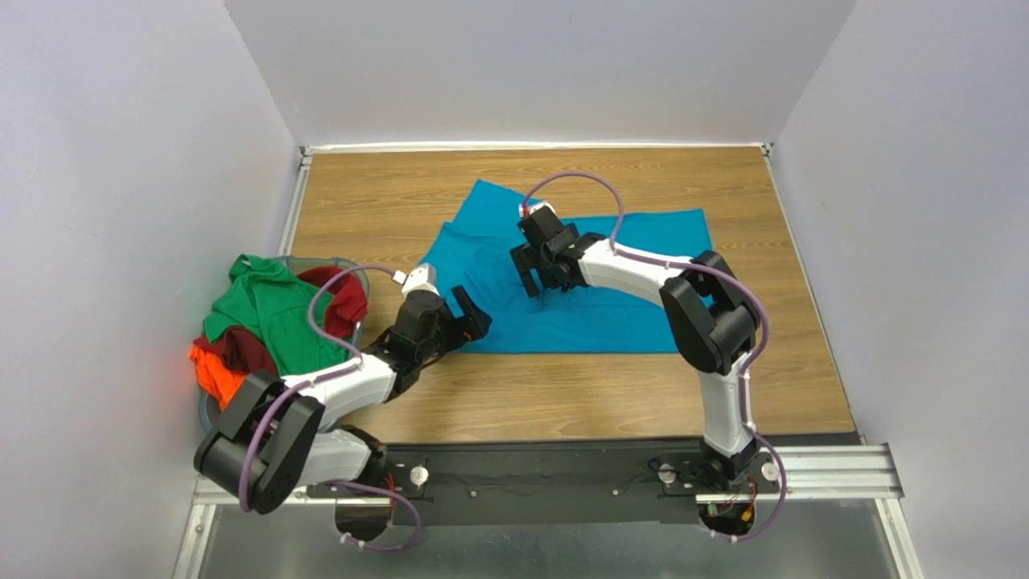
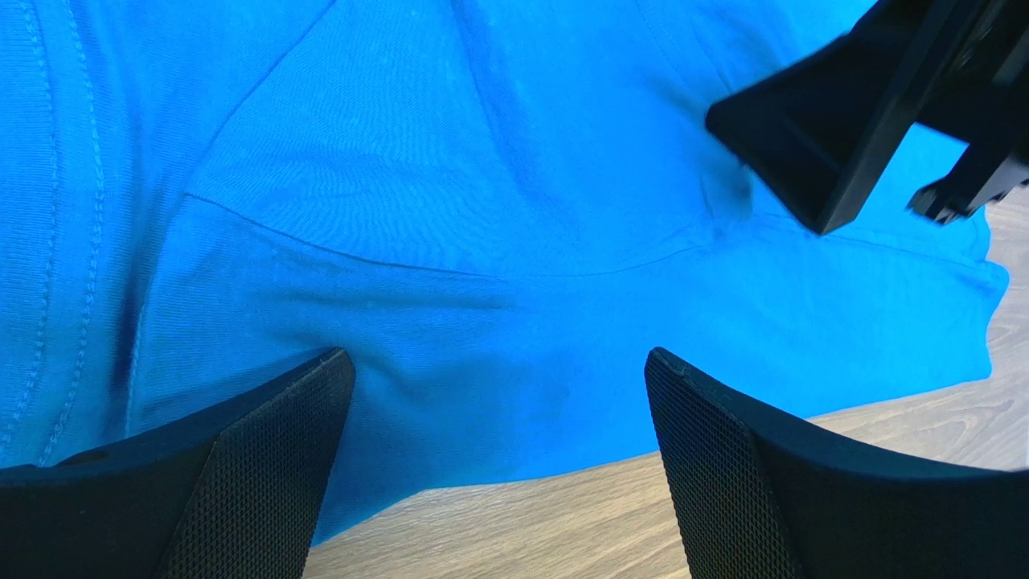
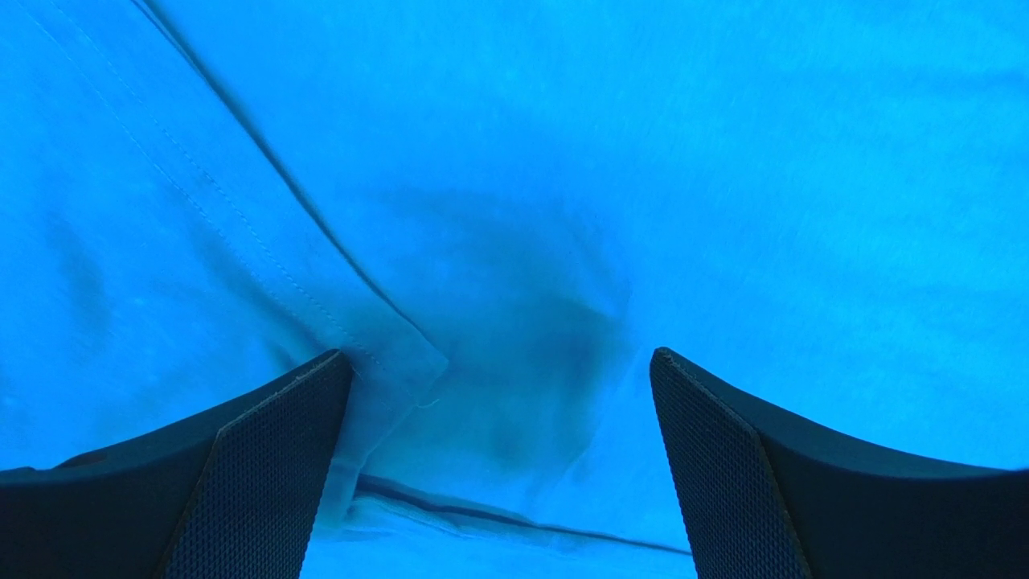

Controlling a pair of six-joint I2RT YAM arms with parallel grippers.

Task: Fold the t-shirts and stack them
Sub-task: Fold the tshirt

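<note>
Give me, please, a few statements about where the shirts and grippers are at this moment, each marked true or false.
1. The teal-blue t-shirt lies spread on the wooden table. True.
2. The right gripper is shut on cloth. False: its jaws stand open over the teal-blue t-shirt.
3. The green t-shirt sits in the basket. True.
4. The left gripper is over the basket. False: it is open at the teal-blue t-shirt's near left edge.
5. An orange shirt lies folded on the table. False: the orange t-shirt is bunched in the basket.
</note>
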